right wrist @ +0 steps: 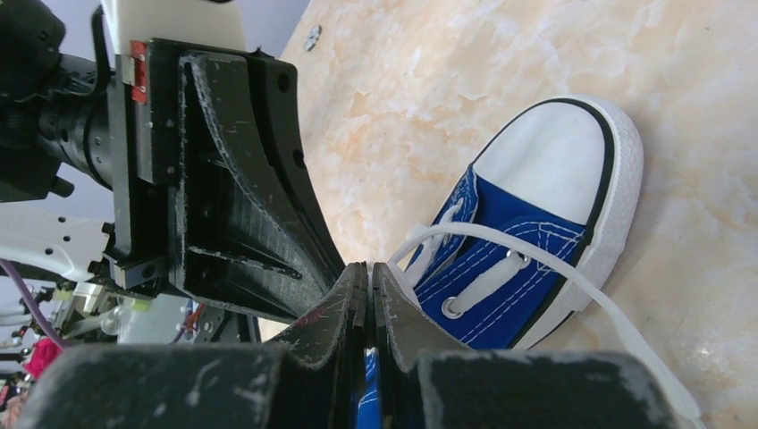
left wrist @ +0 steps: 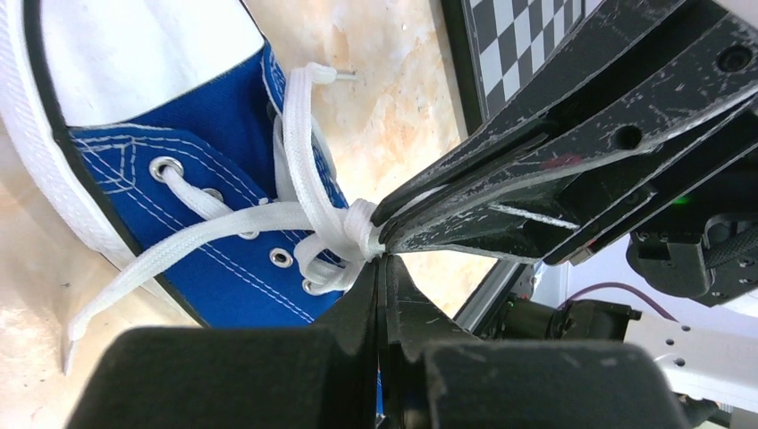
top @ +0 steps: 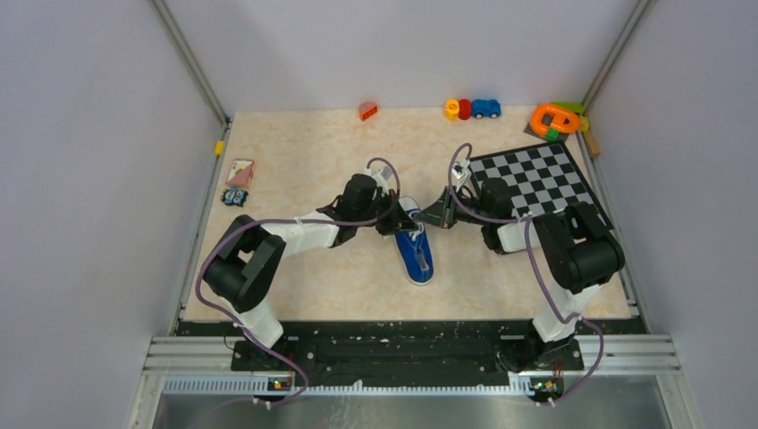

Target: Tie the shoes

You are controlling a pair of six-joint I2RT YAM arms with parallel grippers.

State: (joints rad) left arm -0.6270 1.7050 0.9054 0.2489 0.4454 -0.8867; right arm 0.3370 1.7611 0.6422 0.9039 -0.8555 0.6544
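Pinching the white laces (left wrist: pixel 304 179) at the knot (left wrist: pixel 362 231), both jaws shut, left gripper (top: pixel 394 220) sits 9 o'clock of the sneaker (top: pixel 416 257), right gripper (top: pixel 439 215) at 3 o'clock, middle of the table (top: pixel 295 268). Uneven pulling could drag it or slip the knot.

A robot lab cell: plain walls (top: pixel 89 179) and aluminium rails (top: pixel 192 63) enclose a table (top: pixel 304 277); a checkerboard (top: pixel 536 183) lies just right of the right pincer (top: pixel 429 218), toys (top: pixel 472 109) well beyond it.

Cannot see sneaker (right wrist: pixel 527 223) heel in either wrist view at 6 o'clock; left wrist view cuts toe cap (left wrist: pixel 134 45) at 12.
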